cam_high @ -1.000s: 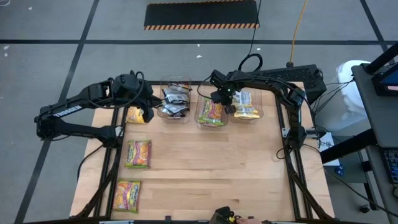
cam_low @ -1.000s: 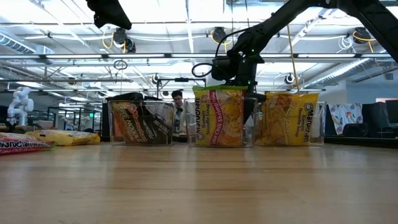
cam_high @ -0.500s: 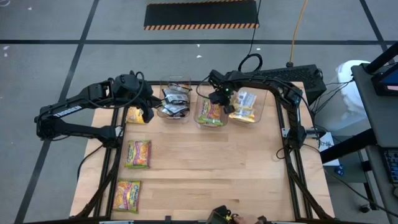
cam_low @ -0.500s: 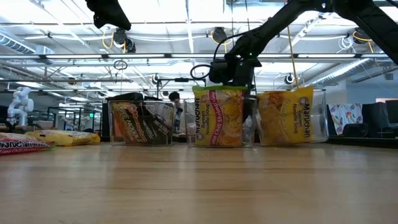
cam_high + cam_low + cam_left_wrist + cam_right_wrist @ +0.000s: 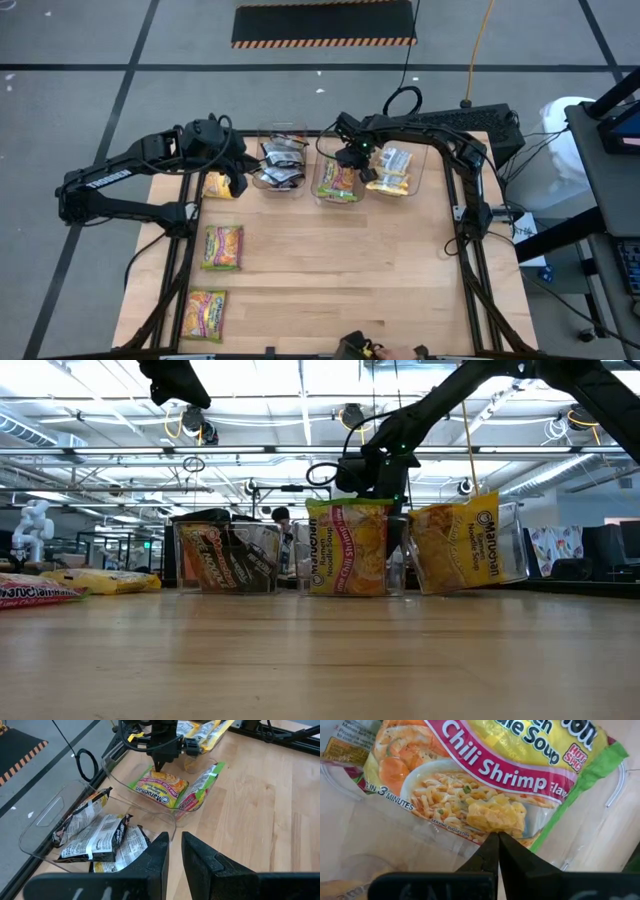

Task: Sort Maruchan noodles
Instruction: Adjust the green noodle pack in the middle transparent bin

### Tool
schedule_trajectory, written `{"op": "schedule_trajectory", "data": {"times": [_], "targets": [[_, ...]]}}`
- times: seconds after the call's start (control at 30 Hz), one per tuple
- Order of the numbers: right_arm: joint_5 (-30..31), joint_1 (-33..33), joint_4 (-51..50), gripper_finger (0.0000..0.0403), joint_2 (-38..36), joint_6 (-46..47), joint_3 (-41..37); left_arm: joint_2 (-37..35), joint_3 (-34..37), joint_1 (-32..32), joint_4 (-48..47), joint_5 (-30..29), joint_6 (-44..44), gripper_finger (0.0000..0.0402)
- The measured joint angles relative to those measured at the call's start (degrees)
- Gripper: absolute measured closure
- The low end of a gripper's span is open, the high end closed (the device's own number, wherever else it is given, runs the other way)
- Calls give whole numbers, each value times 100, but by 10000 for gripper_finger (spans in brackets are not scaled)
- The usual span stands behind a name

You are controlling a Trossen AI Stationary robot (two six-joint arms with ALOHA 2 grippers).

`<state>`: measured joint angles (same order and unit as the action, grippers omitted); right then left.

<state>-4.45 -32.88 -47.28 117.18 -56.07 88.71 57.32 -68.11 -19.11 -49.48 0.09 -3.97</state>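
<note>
Three clear bins stand along the table's far edge. The middle bin (image 5: 338, 181) holds lime-green Maruchan noodles packets (image 5: 161, 788). My right gripper (image 5: 497, 836) points down into it, shut, its tips on the top Chili Shrimp packet (image 5: 485, 775). My left gripper (image 5: 174, 851) hangs above the far left of the table, open by a narrow gap and empty. It is over a yellow packet (image 5: 217, 186) that lies flat on the wood. Two more lime-green packets (image 5: 222, 247) (image 5: 207, 314) lie flat along the left side. My right gripper comes from above, pointing steeply down, and its shut fingertips (image 5: 490, 845) meet the packet's printed face at a crumpled bump (image 5: 495, 817). Whether a pucker of wrapper is nipped between the tips or only pressed, I cannot tell. The packet lies slanted inside the bin.
The left bin (image 5: 280, 165) holds black packets (image 5: 95, 832). The right bin (image 5: 465, 550) holds yellow packets and stands tilted close beside my right arm, its right end off the table. The near half of the table is bare wood (image 5: 340, 290) except for the lime-green packets at its left.
The right bin of yellow packets has tipped and turned a little; its right end has risen off the table. My right gripper has sunk slightly into the middle bin, and the lime-green packet there has shifted a little toward the table's left.
</note>
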Motion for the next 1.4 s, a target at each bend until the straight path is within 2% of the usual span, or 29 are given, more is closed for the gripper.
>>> {"op": "schedule_trajectory", "data": {"times": [0.53,0.67,0.77,0.83,0.9,0.97,1.2,1.4], "targets": [[168,50,-59,403,-607,53,-26,2,0,0,-1,-4,-135,344],[587,69,48,403,-609,135,-26,2,0,3,-1,-4,-173,344],[1097,149,484,403,-609,125,-22,2,0,7,-1,-4,-247,344],[1539,261,878,403,-611,-129,1,2,1,7,0,-4,-243,344],[1653,342,1065,403,-611,-524,135,2,0,9,0,-4,-243,344],[1522,421,1137,403,-549,-591,351,2,0,9,1,-4,-247,344],[757,505,1086,403,-318,19,1011,2,1,13,-6,13,-254,344],[-223,498,775,403,-281,1027,1147,2,0,20,-6,38,-253,344]]}}
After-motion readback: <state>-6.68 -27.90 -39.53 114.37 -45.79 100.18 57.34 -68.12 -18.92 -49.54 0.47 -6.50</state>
